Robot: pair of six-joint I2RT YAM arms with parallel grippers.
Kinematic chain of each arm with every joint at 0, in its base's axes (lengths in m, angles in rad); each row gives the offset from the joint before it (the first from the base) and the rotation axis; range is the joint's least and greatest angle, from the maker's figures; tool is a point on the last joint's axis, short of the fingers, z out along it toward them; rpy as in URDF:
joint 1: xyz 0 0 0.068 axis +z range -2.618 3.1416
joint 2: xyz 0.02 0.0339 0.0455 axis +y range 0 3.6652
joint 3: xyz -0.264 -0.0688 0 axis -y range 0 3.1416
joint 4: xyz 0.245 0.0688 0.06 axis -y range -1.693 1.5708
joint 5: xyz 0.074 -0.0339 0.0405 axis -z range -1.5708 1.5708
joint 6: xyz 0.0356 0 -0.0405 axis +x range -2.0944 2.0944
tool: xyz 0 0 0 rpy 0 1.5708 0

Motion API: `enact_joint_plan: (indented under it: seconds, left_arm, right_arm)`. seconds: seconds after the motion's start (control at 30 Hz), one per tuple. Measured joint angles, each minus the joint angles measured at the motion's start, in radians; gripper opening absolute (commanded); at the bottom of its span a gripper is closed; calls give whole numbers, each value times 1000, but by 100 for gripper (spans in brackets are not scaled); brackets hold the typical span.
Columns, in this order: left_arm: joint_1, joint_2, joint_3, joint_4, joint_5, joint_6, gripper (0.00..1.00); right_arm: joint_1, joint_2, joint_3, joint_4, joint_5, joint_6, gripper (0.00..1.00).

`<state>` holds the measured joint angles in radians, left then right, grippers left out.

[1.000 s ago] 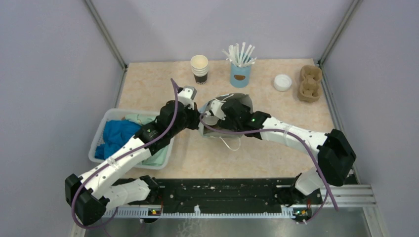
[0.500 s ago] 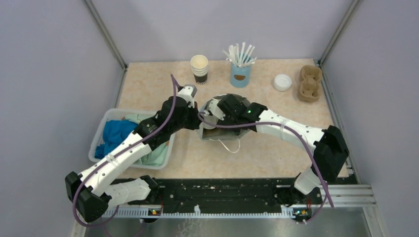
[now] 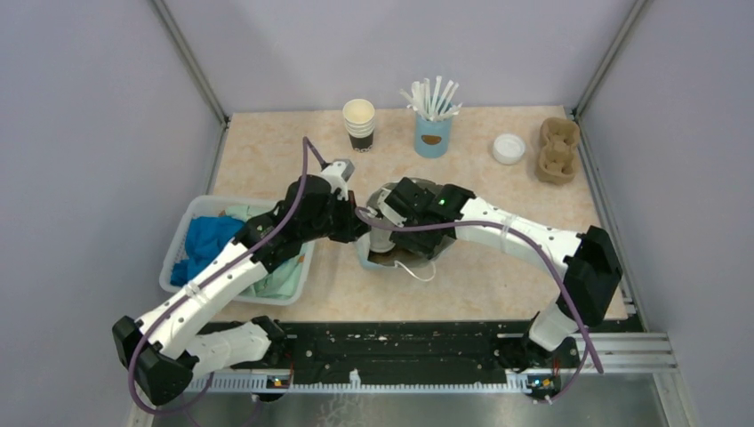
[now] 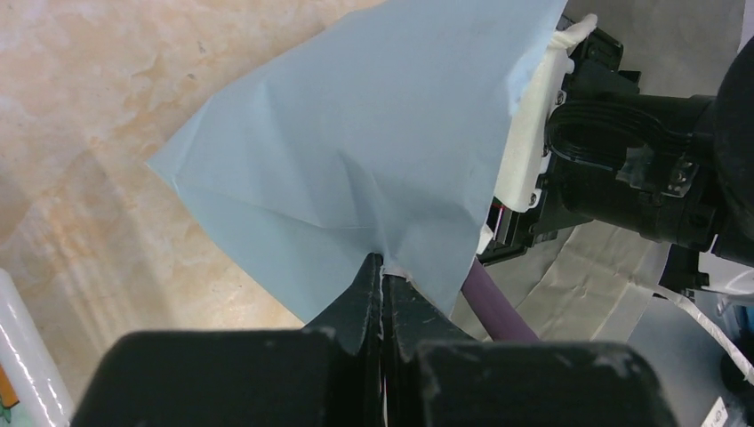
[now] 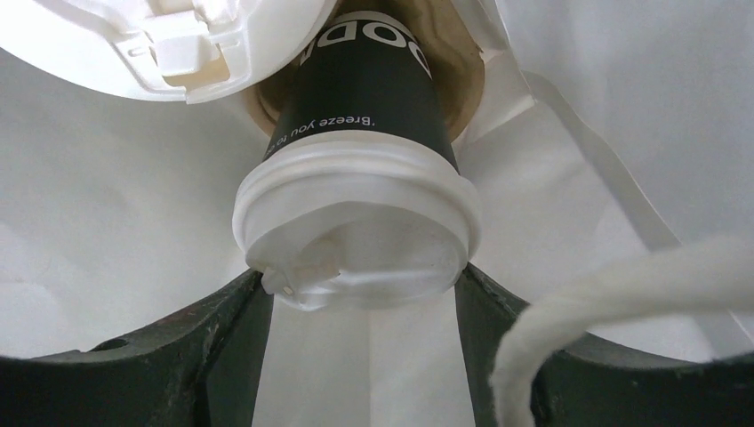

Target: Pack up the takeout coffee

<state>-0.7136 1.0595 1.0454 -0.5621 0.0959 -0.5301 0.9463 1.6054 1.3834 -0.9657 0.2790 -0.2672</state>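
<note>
Bag (image 3: 367, 258) of light blue paper stands near the middle of the table (image 3: 267, 160), and both arms meet at it. From the overhead camera the coffee cup cannot be made out. The right arm's wrist covers the bag's mouth, and only the bag's lower rim and a white loop handle (image 3: 418, 271) show toward the near edge.

The right wrist camera looks straight down into the bag. There the coffee cup (image 5: 360, 222) stands upright between white paper walls, its white lid facing the camera and its black printed side running down to a brown patch around its base. The right gripper (image 5: 363, 280) has a dark finger (image 5: 231, 347) against each side of the lid, so it grips the cup at the top. A second white lid (image 5: 151, 36) lies just beside the cup at the upper left, and the bag's cord handle (image 5: 622, 298) crosses the lower right.

The left wrist camera shows the outside. The left gripper (image 4: 382, 267) is pinched tight on the bag's folded edge (image 4: 373, 151), with the other arm's black and white wrist just behind the paper.

Overhead also gives the rest. A basket (image 3: 175, 252) of cloths sits at the left edge, and a lidless paper cup (image 3: 359, 123) and a blue cup of white sticks (image 3: 433, 133) stand along the far edge. A loose lid (image 3: 509, 149) and a cardboard cup carrier (image 3: 557, 149) lie near the far right corner.
</note>
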Motion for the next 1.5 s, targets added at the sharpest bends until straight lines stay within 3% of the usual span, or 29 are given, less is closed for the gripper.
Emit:
enact_joint_plan:
  seconds: [0.27, 0.5, 0.8, 1.5]
  left_arm:
    - [-24, -91, -72, 40, -23, 64, 0]
    - [-26, 32, -55, 225, -172, 259, 0]
    - [-27, 150, 2, 364, -247, 425, 0]
    - [-27, 51, -151, 424, -220, 344, 0]
  right_arm:
    - [80, -52, -42, 33, 46, 82, 49]
    - [76, -68, -39, 60, 150, 103, 48]
    - [70, -103, -26, 59, 246, 79, 48]
    - [54, -130, -35, 163, 330, -29, 47]
